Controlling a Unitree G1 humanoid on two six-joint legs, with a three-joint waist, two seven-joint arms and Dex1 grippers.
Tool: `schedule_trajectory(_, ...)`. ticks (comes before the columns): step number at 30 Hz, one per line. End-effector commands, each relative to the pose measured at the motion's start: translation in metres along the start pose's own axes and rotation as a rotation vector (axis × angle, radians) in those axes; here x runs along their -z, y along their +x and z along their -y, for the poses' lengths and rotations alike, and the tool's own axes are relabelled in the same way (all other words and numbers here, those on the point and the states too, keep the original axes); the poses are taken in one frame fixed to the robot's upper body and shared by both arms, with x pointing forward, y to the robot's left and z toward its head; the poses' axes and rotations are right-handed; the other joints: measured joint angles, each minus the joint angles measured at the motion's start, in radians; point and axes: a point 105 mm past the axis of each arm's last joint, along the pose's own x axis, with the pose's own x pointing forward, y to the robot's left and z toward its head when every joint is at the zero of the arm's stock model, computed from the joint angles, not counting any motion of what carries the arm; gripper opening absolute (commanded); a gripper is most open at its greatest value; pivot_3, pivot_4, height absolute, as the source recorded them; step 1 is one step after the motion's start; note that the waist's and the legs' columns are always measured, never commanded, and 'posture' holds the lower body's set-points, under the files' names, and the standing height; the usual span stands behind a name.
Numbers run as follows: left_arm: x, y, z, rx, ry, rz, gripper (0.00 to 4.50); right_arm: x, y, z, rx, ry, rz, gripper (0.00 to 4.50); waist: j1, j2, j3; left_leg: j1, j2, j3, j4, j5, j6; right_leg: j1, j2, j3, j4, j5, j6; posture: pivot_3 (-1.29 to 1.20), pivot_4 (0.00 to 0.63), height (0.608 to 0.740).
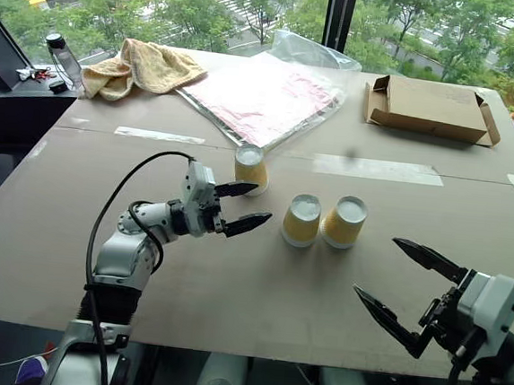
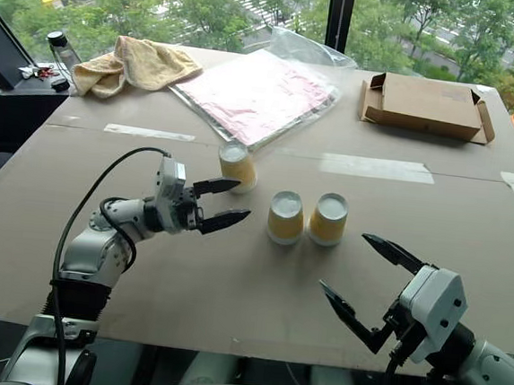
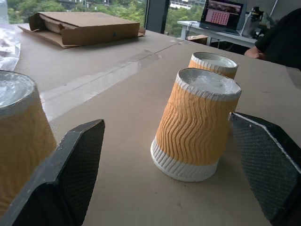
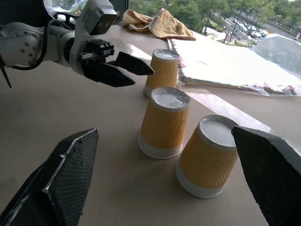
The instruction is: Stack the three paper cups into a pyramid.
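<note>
My left gripper (image 1: 247,204) open, empty, level, just beside lone cup (image 1: 250,168) mid-table; base pair (image 1: 324,221) to its right. Right gripper (image 1: 404,283) open, farther, near front edge

No legible text — anywhere.

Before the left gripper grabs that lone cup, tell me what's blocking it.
Nothing visible. The left gripper stands open right beside the lone cup, with bare table around them; the two paired cups stand apart, off to the side.
</note>
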Motion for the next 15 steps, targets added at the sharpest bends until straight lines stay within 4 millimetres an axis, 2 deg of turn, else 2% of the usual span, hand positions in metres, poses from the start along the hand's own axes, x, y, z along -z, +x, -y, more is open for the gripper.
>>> schedule_trajectory(1,-0.006,-0.016,-0.036,-0.219,0.035,-0.012,4.34,-0.004,0.003,0.0,-0.024,-0.023,0.028,4.5,0.005,0.0,0.0,0.0,0.0,0.0,0.0,0.0,0.0,0.0,0.0,0.0,0.0,0.0,0.0,0.0,0.15,0.74)
schedule_trajectory(5,-0.01,-0.009,-0.054,-0.3,0.051,-0.024,4.34,-0.003,0.005,0.003,-0.033,-0.025,0.032,4.5,0.009,-0.001,0.0,0.0,0.0,0.0,0.0,0.0,0.0,0.0,0.0,0.0,0.0,0.001,0.001,0.0,0.15,0.74)
schedule_trajectory(11,-0.018,0.017,-0.06,-0.268,0.065,-0.007,4.34,-0.004,0.002,0.002,-0.024,-0.028,0.026,4.5,0.008,-0.001,0.0,0.0,-0.001,0.0,0.0,0.0,0.0,0.0,0.0,0.0,0.0,0.002,0.003,0.0,0.15,0.74)
schedule_trajectory(15,-0.013,0.032,-0.064,-0.246,0.071,-0.025,4.34,-0.005,0.001,0.001,-0.003,-0.029,0.022,4.5,0.005,-0.001,0.0,0.0,-0.001,0.0,0.0,0.0,0.0,0.0,0.0,0.0,0.0,0.002,0.003,0.0,0.15,0.74)
